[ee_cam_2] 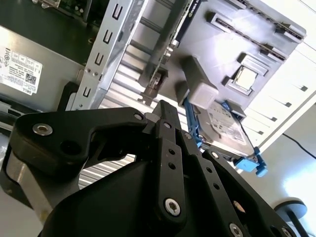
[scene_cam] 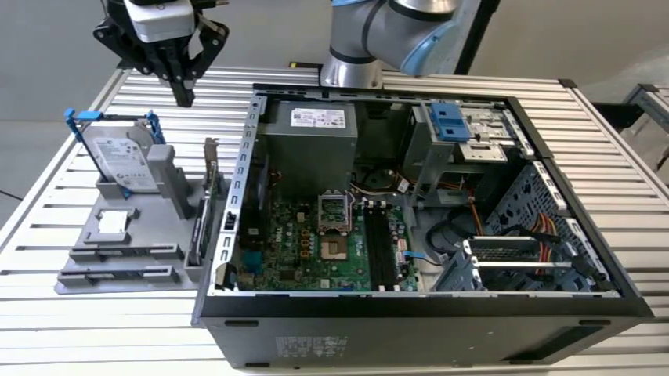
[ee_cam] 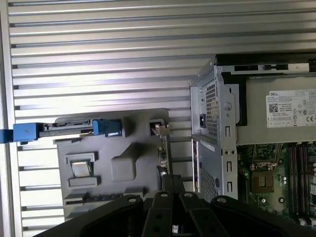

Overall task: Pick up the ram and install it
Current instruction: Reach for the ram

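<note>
My gripper hangs high over the table's back corner at the exterior view's left, behind the grey parts holder. Its fingers are pressed together with nothing between them. Thin dark strips stand on edge in the holder's slots; one of them may be the ram, but I cannot tell for sure. The open computer case lies beside the holder. On its green motherboard are long black memory slots.
The holder also carries a silver hard drive in a blue bracket, a square chip and an upright card with a metal bracket. The arm's base stands behind the case, on the slatted metal table.
</note>
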